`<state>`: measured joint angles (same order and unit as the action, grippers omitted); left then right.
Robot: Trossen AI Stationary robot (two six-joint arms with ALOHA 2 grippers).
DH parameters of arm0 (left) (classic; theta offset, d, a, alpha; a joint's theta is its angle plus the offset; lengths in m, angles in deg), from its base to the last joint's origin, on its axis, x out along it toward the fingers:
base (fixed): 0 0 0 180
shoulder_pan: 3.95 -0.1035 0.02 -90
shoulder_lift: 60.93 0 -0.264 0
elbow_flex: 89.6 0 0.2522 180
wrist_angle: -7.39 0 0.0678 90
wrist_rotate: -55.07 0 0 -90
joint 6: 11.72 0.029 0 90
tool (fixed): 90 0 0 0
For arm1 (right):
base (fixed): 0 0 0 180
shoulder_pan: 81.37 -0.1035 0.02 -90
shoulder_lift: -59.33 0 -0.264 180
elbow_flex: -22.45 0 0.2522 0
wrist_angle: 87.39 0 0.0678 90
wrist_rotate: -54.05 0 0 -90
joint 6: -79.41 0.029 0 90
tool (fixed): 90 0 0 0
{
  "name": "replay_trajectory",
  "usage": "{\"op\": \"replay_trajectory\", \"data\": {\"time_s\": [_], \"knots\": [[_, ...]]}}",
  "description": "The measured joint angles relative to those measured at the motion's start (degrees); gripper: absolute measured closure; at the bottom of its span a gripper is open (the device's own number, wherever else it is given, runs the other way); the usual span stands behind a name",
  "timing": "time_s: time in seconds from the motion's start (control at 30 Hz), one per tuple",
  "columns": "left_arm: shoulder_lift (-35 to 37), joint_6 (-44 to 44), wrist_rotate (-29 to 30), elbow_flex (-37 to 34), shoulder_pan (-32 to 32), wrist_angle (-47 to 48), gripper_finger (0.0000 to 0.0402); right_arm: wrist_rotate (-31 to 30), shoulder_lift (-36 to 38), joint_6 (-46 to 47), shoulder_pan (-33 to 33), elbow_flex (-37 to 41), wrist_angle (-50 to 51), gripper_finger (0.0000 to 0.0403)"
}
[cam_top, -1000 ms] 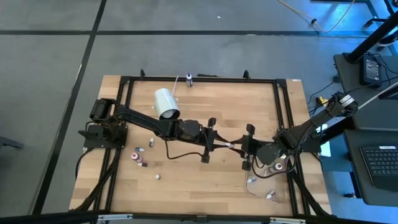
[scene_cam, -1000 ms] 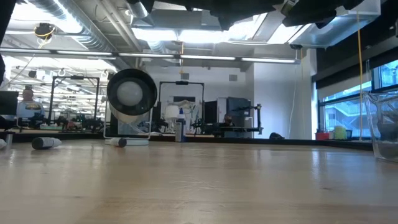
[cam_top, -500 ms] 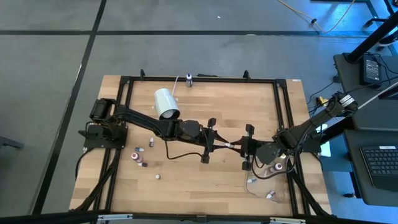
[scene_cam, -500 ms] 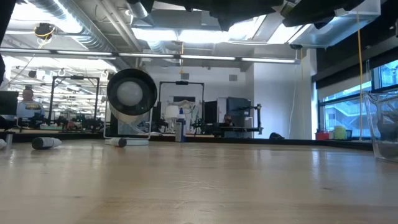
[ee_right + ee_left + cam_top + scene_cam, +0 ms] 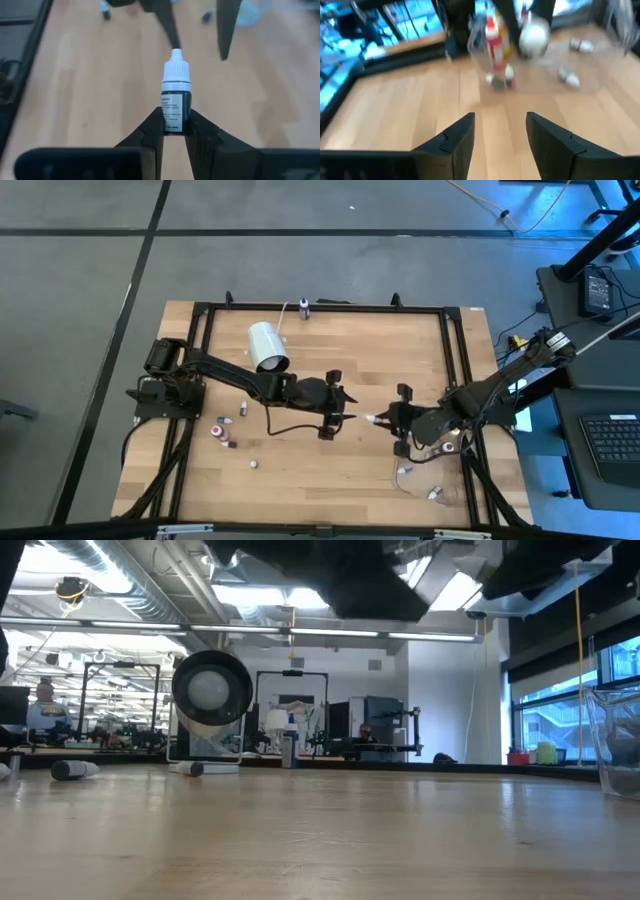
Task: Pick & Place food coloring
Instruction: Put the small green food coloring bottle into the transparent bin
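My right gripper is above the table's middle right, shut on a small dark food coloring bottle with a white cap. My left gripper faces it from the left, open with nothing between its fingers. More small bottles lie on the wood at the left. Others lie by a clear container at the right. My right gripper pinches the bottle's bottom end between its two fingers. The fingers come from the table's right, slanting down, and lie along the bottle. The bottle sticks out past the fingertips with its white cap toward the left gripper, lifted clear of the table.
A large white lamp stands on its base at the far left of the table. One bottle stands at the far edge. Two loose bottles lie near the right front. A black frame runs round the table.
My left gripper has opened and let go of the bottle, tipped downward and drawn back a little toward the table's left. The bottle stays lifted in my right gripper, and a gap now shows between its cap and the left fingers.
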<state>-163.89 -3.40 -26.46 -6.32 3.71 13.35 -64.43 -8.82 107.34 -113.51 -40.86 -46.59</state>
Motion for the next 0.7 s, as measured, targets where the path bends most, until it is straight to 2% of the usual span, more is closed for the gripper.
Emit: {"op": "replay_trajectory", "data": {"time_s": [0.17,0.33,0.53,0.7], "knots": [[0.0,-1.0,0.8,0.0,0.1,8.1,0.0227,9.8,0.1,9.4,-0.2,-2.8,8.5,0.0334],[0.0,-1.2,0.9,0.0,0.5,16.3,0.023,17.3,0.1,21.3,-3.1,-4.3,14.8,0.0336],[0.0,-2.3,0.9,0.0,0.7,22.6,0.0231,19.2,0.1,37.6,-9.6,-4.4,19.9,0.0332],[0.0,-5.3,0.9,0.0,0.7,26.4,0.0228,19.6,0.1,49.6,-13.9,-1.5,21.6,0.0334]]}}
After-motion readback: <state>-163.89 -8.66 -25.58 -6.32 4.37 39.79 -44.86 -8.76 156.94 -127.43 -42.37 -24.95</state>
